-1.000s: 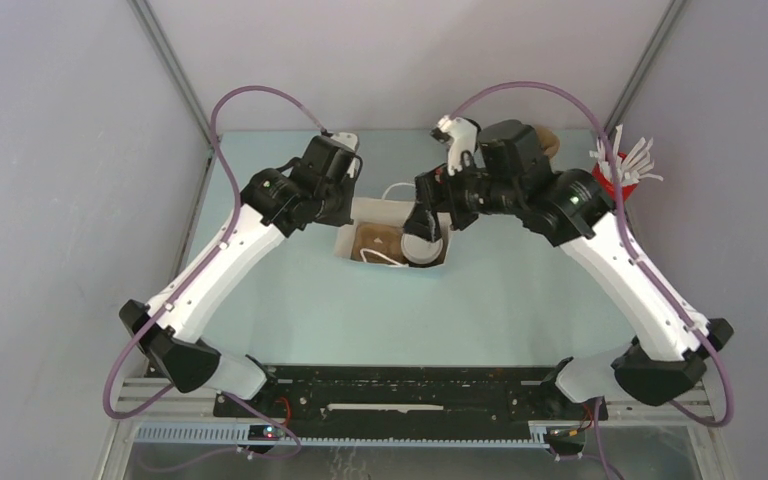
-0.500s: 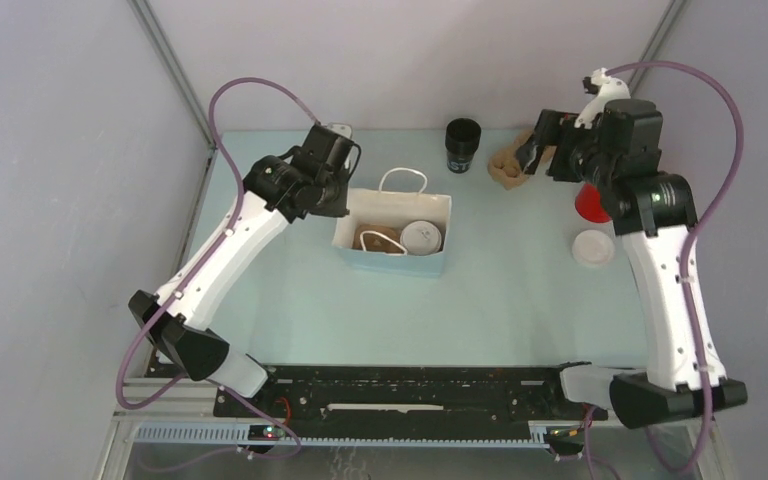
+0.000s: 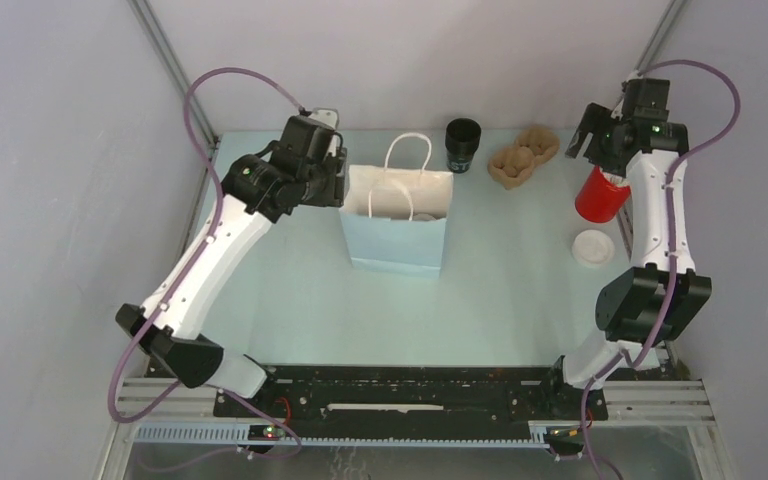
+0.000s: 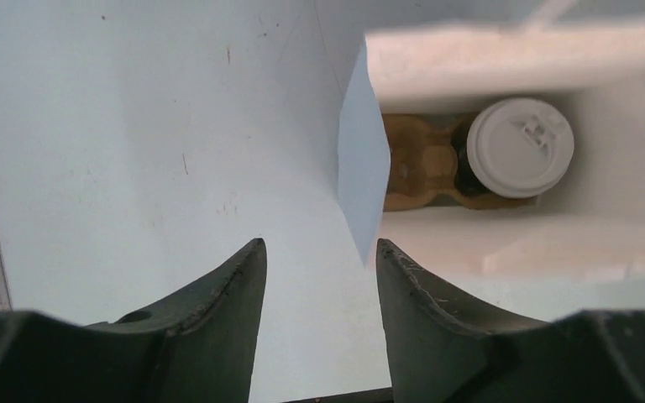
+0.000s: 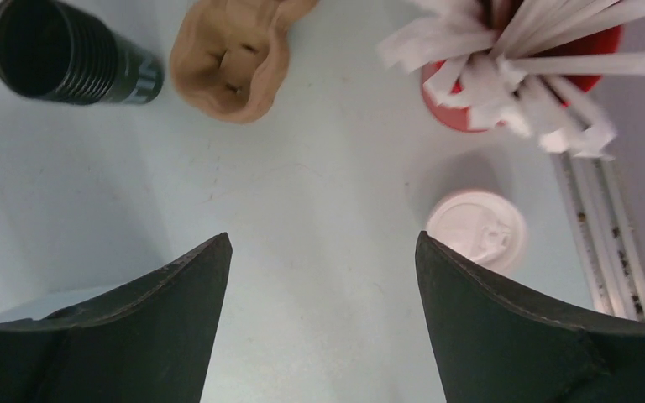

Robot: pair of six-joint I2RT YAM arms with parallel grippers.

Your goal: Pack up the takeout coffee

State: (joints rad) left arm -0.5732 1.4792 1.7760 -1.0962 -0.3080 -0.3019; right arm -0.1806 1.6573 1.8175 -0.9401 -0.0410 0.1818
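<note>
From overhead I count one paper bag (image 3: 397,235) standing upright in the middle of the counter (image 3: 500,300), handles up. Its walls hide the inside from this angle. My left claw (image 3: 338,182) sits just beside the bag's left edge. Behind and to the right of the bag I count one lidless black cup (image 3: 463,145), one loose brown carrier (image 3: 523,158), one red cup (image 3: 600,193) and one loose white lid (image 3: 593,247). My right claw (image 3: 585,140) hangs near the far right corner, between the carrier and the red cup.

From the left wrist I look down into the bag's mouth. One takeout coffee (image 4: 518,147) stands at the bottom with its long axis vertical and its white domed lid pointing straight up at me. It is seated in a second brown carrier (image 4: 416,164), which makes two carriers in all. The left claw is partly spread and grips nothing. Bare counter shows between its fingers, and the bag's folded corner lies just by the right one.

From the right wrist the claw is wide apart and holds nothing. Under it are the black cup with its open mouth showing, the loose carrier, the loose lid flat on the counter, and the red cup full of white sticks (image 5: 504,50), too bunched for me to count.
</note>
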